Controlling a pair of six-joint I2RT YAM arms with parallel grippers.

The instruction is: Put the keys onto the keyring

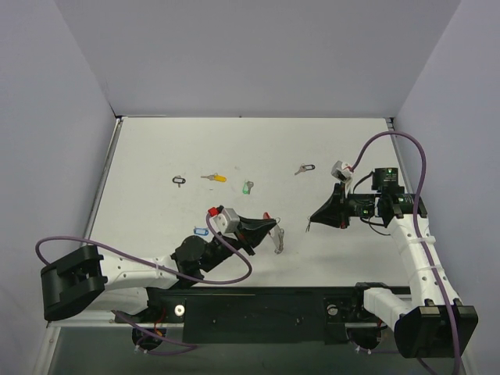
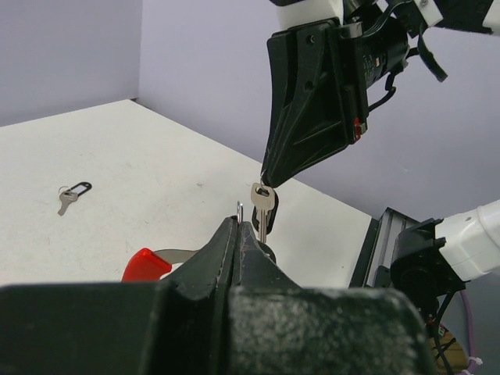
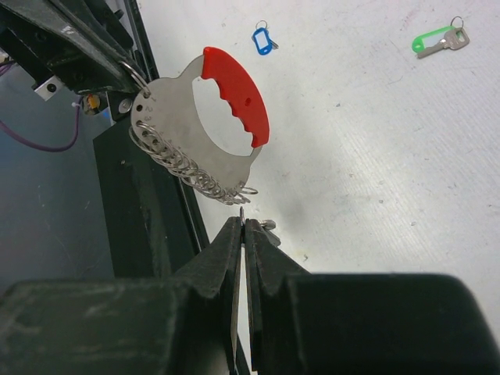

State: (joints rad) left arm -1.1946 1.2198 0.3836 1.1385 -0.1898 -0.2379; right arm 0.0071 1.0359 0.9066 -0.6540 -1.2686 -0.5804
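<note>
The left gripper point(image 1: 272, 227) reaches in from the lower left of the top view, its fingers pressed together on the keyring point(image 3: 205, 129) and pinching one of its small silver loops. The right gripper point(image 2: 266, 181) comes down from the upper right of the left wrist view. Its fingers are clamped on a silver key point(image 2: 262, 201), which hangs just above the left gripper's fingertips with a dark piece behind it.

The white table point(image 1: 156, 148) fills the middle of the top view. In the right wrist view the keyring sits in the upper left of the frame, with its red band point(image 3: 237, 92) on the upper right side. A row of small silver loops point(image 3: 187, 168) runs along its lower left edge.

5 more keys lie loose on the table in the top view:
- a blue-tagged key point(image 1: 199, 233) lies just beside the left arm;
- a black-tagged key point(image 1: 179, 180), a yellow-tagged key point(image 1: 212, 178) and a green-tagged key point(image 1: 248, 187) lie across the middle;
- a second black-tagged one point(image 1: 305, 168) lies right of centre.
</note>
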